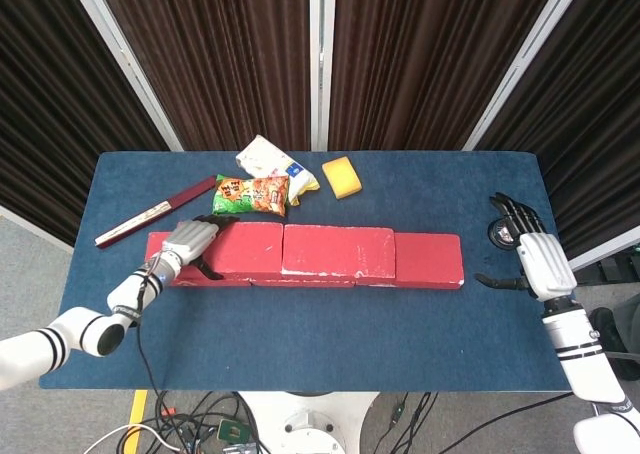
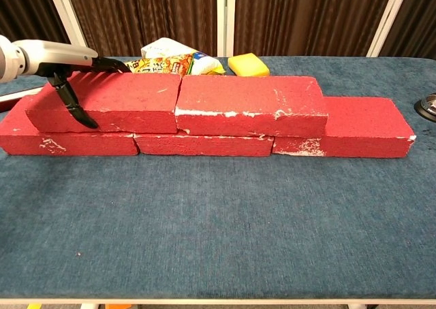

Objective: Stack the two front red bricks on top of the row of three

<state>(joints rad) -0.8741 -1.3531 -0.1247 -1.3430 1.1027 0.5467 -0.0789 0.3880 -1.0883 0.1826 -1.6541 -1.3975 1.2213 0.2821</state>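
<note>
Three red bricks lie in a row: left (image 2: 68,144), middle (image 2: 204,144) and right (image 2: 361,125). Two more red bricks lie on top, side by side: the upper left brick (image 2: 122,101) (image 1: 245,248) and the upper right brick (image 2: 248,105) (image 1: 338,251). My left hand (image 2: 58,60) (image 1: 188,241) grips the left end of the upper left brick, thumb down its front face and fingers over its back edge. My right hand (image 1: 530,256) hovers open near the table's right edge, away from the bricks. It shows only in the head view.
Behind the bricks lie a snack bag (image 1: 252,194), a white packet (image 1: 272,160), a yellow sponge (image 1: 342,176) and a long red-and-white stick (image 1: 155,212). A small round dark object (image 1: 497,234) sits beside my right hand. Blue cloth (image 2: 218,227) covers the table.
</note>
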